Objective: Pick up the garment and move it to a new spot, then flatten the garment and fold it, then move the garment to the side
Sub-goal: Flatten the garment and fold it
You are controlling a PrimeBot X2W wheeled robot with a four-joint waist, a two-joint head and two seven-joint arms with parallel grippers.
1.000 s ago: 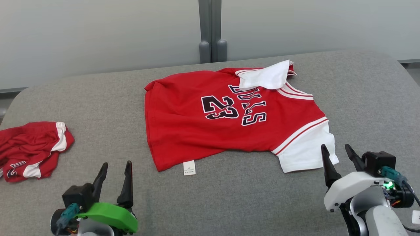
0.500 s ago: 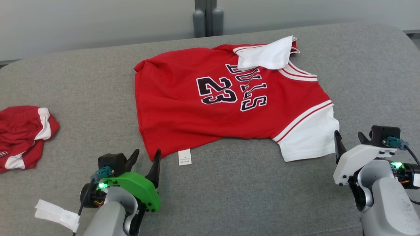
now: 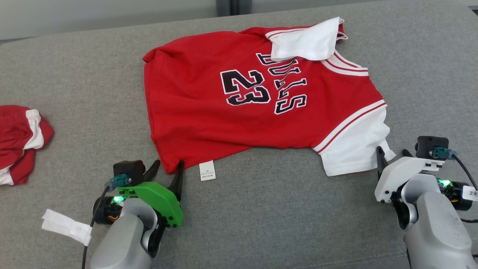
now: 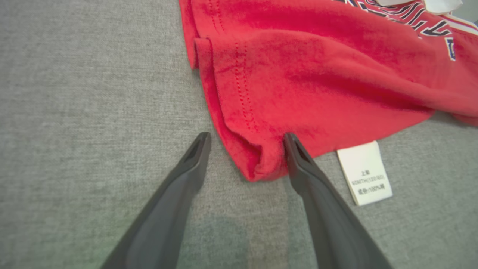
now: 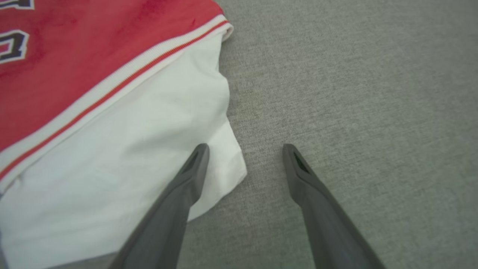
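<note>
The red jersey (image 3: pixel 239 101) lay spread, number upward, at the middle of the grey upholstered surface (image 3: pixel 261 216). The left gripper (image 3: pixel 168 163) stood wide open astride its near hem corner, and the right gripper (image 3: pixel 392 150), equally wide and empty, had one finger over the corner of the white sleeve (image 3: pixel 354 149). The step in hand appeared to be the first pick-up, which would call for both jaws to close on cloth and lift evenly. A second red garment (image 3: pixel 18 142) lay at the left edge, before a pale wall (image 3: pixel 93 15).

A robot test area is indicated; a wide grey fabric-covered work surface (image 3: pixel 261 209) is seen, backed by plain pale panelling (image 3: pixel 93 15) and a grey post (image 3: pixel 233 5).
</note>
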